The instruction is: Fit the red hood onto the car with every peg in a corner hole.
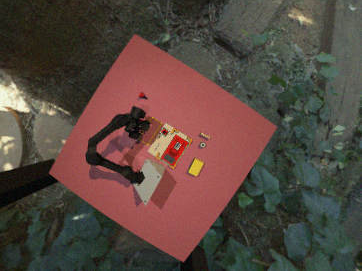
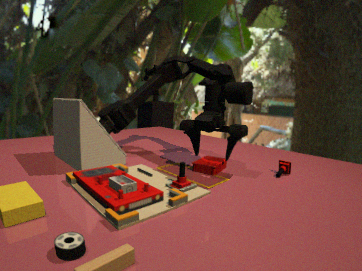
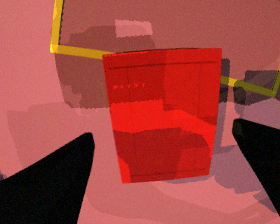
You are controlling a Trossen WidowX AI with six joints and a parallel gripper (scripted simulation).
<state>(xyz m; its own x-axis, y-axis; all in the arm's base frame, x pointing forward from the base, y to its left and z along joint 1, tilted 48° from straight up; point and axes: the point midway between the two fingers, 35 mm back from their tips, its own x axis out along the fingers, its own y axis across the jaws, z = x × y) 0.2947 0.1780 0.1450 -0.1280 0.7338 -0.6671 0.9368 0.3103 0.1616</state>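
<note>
The red hood (image 2: 210, 165) (image 3: 165, 100) lies flat on the table, roof up, partly over a yellow outline's edge. My gripper (image 2: 213, 157) (image 3: 165, 132) is open and points down, its fingertips low on either side of the hood with gaps between. In the top view the arm hides the hood. The red chassis (image 2: 95, 185) (image 1: 172, 156) sits in the jig (image 2: 150, 210) (image 1: 158, 148). The grey engine block (image 2: 123, 183) (image 1: 177, 145) is on its deck, with short red pegs around it. The hood's corner holes are hidden.
A red piece with an upright black stem (image 2: 182, 178) stands on the jig board, near the hood. A tall grey wedge (image 2: 82, 136) (image 1: 150, 182) stands beside the jig. A yellow block (image 2: 20, 203) (image 1: 196, 167), a wheel (image 2: 70, 246), a wooden bar (image 2: 107, 261) and a small red-black part (image 2: 284, 168) (image 1: 143, 96) lie around.
</note>
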